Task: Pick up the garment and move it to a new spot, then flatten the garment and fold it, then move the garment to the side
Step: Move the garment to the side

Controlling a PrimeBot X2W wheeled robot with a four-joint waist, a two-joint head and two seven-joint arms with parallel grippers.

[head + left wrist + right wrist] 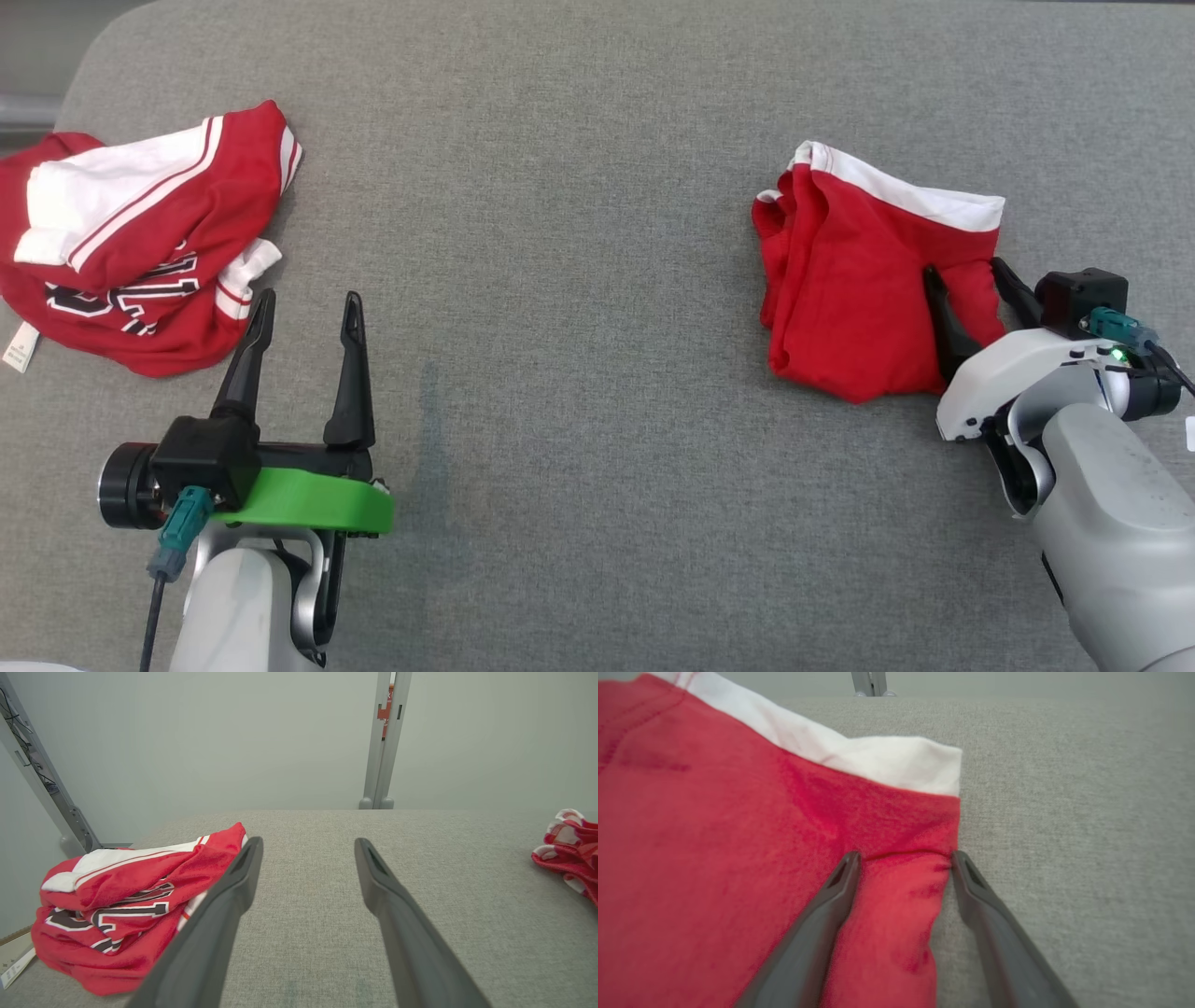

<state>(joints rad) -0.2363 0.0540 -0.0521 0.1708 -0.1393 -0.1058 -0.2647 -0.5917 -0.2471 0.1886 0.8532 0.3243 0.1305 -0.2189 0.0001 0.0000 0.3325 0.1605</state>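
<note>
A red garment (840,280) with a white band along its far edge lies bunched on the right of the grey padded surface. My right gripper (963,268) is open at its near right corner. In the right wrist view the open gripper (905,856) straddles the red garment's (714,835) side edge, one finger on the cloth and the other just off it on the grey surface. My left gripper (310,297) stands open over bare surface, holding nothing. In the left wrist view the left gripper (308,841) points across the surface, with the garment (570,858) far to the right.
A crumpled red-and-white jersey (121,243) with dark lettering lies at the far left, just left of my left fingers, also visible as the jersey (117,891) in the left wrist view. The grey surface (579,280) stretches between the two cloths. A metal post (385,742) stands beyond the far edge.
</note>
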